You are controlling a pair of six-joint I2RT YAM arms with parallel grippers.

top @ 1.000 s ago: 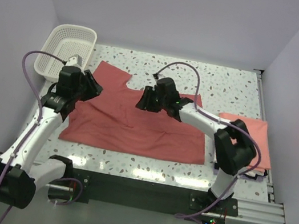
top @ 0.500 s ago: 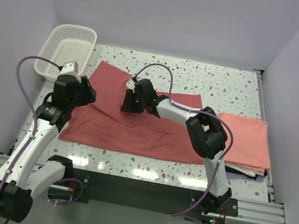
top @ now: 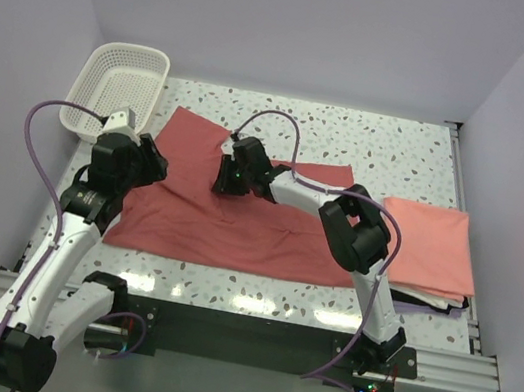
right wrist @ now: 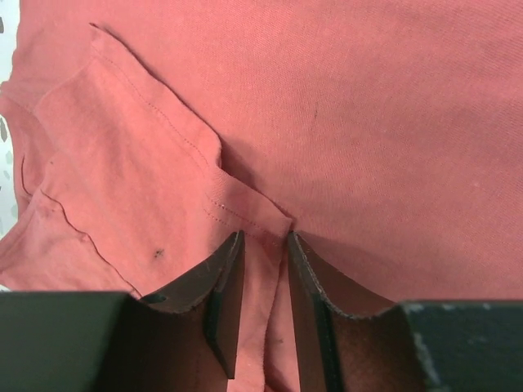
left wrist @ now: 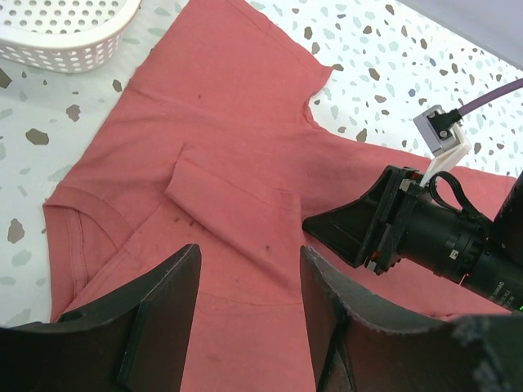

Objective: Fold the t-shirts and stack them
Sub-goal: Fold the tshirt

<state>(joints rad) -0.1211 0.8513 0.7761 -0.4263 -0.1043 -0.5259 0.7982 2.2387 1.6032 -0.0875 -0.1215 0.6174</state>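
Observation:
A dusty red t-shirt [top: 237,222] lies spread flat across the middle of the table, one sleeve folded inward [left wrist: 221,196]. My right gripper [top: 221,177] reaches left over it near that sleeve. In the right wrist view its jaws [right wrist: 263,238] stand narrow, still apart around a raised fold of the red cloth [right wrist: 163,188]. My left gripper [top: 158,166] hovers over the shirt's left part, jaws wide open [left wrist: 249,261] with only flat cloth below. A folded salmon t-shirt [top: 430,248] lies at the right.
A white lattice basket [top: 120,80] stands at the back left corner, its rim close to the shirt's shoulder [left wrist: 57,41]. The salmon shirt rests on other folded cloth [top: 426,301] by the right table edge. The right arm's purple cable [top: 275,122] loops above the shirt.
My right gripper has travelled left across the red shirt to the folded sleeve and its jaws have narrowed around the cloth. My left gripper has opened wider and drawn back slightly.

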